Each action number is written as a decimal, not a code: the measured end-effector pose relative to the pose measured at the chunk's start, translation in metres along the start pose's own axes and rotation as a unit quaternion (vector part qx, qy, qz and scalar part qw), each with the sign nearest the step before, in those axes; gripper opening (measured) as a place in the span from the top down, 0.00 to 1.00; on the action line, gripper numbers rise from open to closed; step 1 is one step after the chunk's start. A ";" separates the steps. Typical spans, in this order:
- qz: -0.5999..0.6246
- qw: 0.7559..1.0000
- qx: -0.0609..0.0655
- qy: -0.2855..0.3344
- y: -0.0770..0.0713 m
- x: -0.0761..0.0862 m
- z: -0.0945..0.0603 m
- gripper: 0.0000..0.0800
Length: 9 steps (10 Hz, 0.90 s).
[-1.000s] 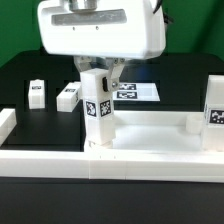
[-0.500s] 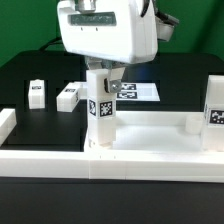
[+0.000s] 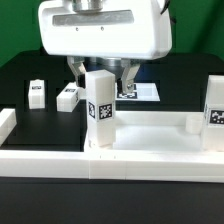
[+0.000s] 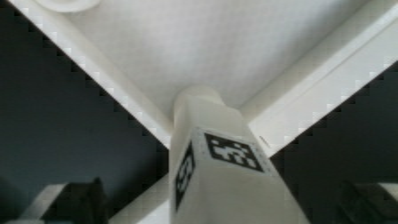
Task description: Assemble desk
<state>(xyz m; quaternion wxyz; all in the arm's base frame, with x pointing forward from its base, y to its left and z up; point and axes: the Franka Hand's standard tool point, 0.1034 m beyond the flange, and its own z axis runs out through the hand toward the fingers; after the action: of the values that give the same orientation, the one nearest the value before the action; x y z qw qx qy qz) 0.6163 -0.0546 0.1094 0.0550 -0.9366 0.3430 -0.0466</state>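
The white tabletop [image 3: 150,135] lies upside down against the front wall, rim up. One white tagged leg [image 3: 100,108] stands upright in its corner at the exterior view's left. My gripper [image 3: 103,78] hangs right over that leg, with a finger on each side of its top and a gap showing, so it is open. In the wrist view the leg [image 4: 217,165] rises toward the camera from the tabletop's [image 4: 214,50] inside, between the dark fingers [image 4: 68,203]. A second leg [image 3: 214,112] stands at the right end. Two more legs [image 3: 37,92] [image 3: 68,96] lie on the black table.
The long white border wall [image 3: 60,162] runs along the front and turns up at the left end [image 3: 8,122]. The marker board [image 3: 140,92] lies flat behind the tabletop. A round corner socket [image 4: 63,5] shows in the wrist view.
My hand turned about the upright leg half a second ago and has turned back square to the camera. The leg stays upright in its corner, its tagged face turned a little.
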 end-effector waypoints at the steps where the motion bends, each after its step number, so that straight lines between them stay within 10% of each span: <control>1: -0.053 0.999 0.000 0.000 0.000 0.000 0.000 0.19; 9: -0.434 0.900 -0.025 0.002 -0.002 0.008 -0.003 0.19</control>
<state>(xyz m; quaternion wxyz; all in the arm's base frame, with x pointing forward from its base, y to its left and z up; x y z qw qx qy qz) 0.6233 -0.0579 0.1126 0.0050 -0.9936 -0.0966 -0.0591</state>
